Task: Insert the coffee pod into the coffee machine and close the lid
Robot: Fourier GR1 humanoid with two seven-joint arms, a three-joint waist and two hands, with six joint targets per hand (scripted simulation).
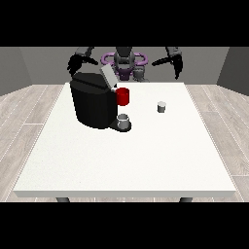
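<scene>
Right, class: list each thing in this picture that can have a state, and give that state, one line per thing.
coffee machine: upright on the table, towards the view's left.
lid: raised, open.
coffee pod: on the table, apart from the machine, not inserted.
cup: standing on the machine's base.
hand at the view's left: raised beyond the table's far edge, holding nothing.
hand at the view's right: raised beyond the table's far edge, holding nothing.
</scene>
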